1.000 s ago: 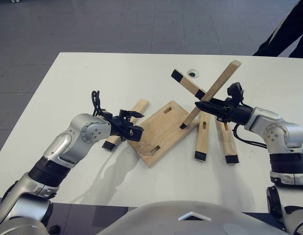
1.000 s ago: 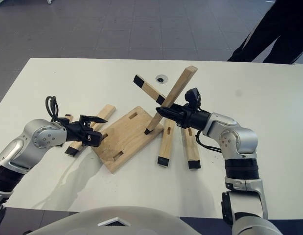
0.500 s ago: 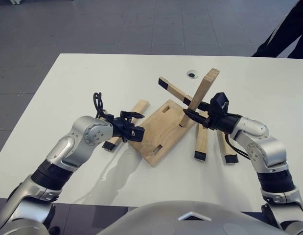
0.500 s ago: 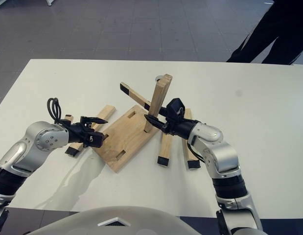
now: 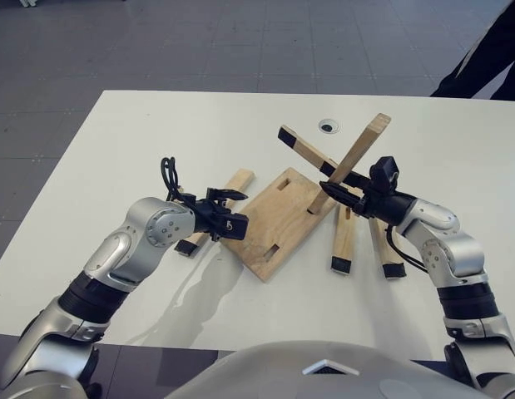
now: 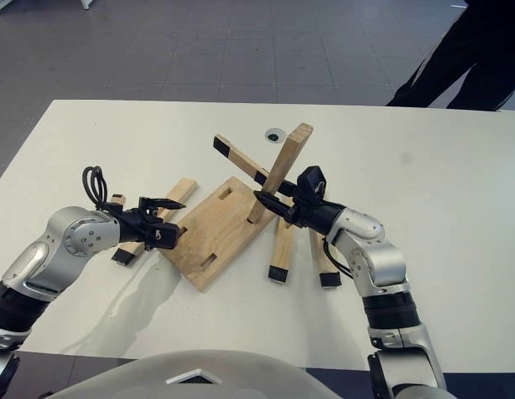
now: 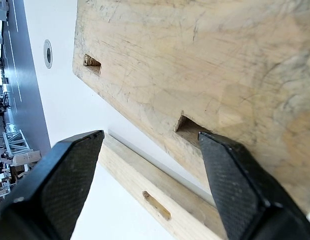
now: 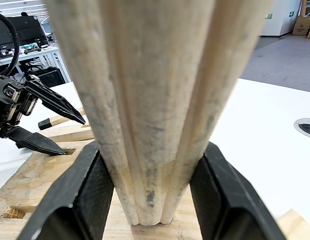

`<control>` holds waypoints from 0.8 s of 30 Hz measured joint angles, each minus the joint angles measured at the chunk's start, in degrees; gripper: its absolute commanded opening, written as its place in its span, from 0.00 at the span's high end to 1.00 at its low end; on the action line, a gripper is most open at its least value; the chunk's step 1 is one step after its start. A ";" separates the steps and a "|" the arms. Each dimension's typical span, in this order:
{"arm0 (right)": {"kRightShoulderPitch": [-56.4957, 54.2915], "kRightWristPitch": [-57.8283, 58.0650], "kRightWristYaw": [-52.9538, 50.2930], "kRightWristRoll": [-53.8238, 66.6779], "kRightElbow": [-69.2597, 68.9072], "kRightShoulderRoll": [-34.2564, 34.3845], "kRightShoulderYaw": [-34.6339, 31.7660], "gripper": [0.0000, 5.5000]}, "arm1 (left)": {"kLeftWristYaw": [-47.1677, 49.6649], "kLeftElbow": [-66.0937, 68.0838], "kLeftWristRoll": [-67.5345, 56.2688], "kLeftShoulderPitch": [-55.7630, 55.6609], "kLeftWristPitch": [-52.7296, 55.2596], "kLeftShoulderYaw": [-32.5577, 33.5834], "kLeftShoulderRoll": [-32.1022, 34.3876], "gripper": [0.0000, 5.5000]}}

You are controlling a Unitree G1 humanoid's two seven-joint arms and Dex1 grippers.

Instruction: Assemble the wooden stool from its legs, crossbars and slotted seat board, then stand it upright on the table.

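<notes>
The right gripper (image 5: 337, 192) is clamped on a wooden leg (image 5: 358, 156), which leans up and to the right with its foot on the seat board (image 5: 274, 223) at the right-hand slot (image 5: 312, 212); whether it sits inside the slot cannot be told. The left gripper (image 5: 230, 209) hovers with fingers spread at the board's left edge, near a slot (image 7: 190, 129) that holds nothing. A black-tipped piece (image 5: 301, 148) crosses behind the held leg, while two legs (image 5: 344, 241) lie right of the board and another (image 5: 233, 184) lies left of it on the white table (image 5: 141, 141).
</notes>
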 measured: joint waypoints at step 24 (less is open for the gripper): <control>1.63 15.99 -1.23 -1.40 -4.03 -4.06 -0.59 0.23 | 0.00 -0.60 0.20 0.31 0.70 -0.06 -0.59 0.36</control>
